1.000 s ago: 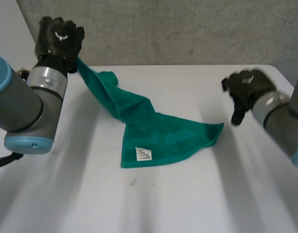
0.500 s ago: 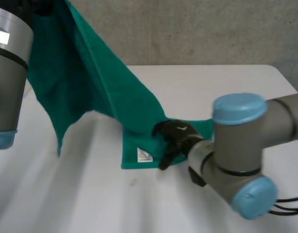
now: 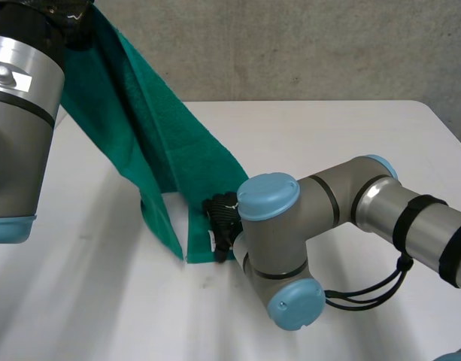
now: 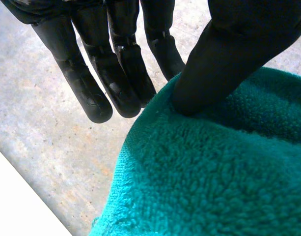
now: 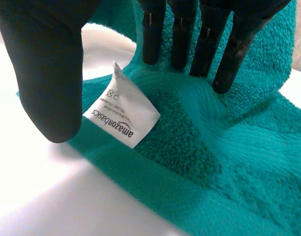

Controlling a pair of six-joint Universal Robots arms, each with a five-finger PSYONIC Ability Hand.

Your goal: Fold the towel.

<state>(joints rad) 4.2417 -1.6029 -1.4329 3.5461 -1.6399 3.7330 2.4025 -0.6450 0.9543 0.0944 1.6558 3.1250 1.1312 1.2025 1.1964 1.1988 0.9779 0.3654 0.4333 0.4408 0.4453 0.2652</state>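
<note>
Head view: the left hand (image 3: pixel 63 13), raised high above the bench's (image 3: pixel 328 135) far left corner, holds up one end of the green towel (image 3: pixel 162 143), which runs in a taut slant down to the middle of the bench, where its lower end lies flat on the white top, nearer the front edge than the back. A loose fold hangs from the slant's underside and touches down just left of that flat end. The left arm (image 3: pixel 16 113) stands upright at the bench's left side; the right arm (image 3: pixel 350 203) comes in from the right edge and bends across the bench, so that the right hand (image 3: pixel 222 218) sits on the towel's lower end. Left wrist view: the thumb (image 4: pixel 229 54) digs into the towel's pile at its edge, with only the finger nearest it passing behind the cloth and the others clear beside it, so this hand is clamped on the towel, pinching it between thumb and nearest finger; past them lies the grey wall (image 4: pixel 37 128). Right wrist view: the right hand's fingers (image 5: pixel 229 54) are straight and spread, their tips pressing down into the towel, while the thumb (image 5: pixel 47 64) is held well apart from them, above the towel's edge where the cloth meets the bench; this hand grips nothing and only pins the cloth. Between its thumb and fingers a white label (image 5: pixel 123 115), printed "amazonbasics", stands up from the towel near that edge.
</note>
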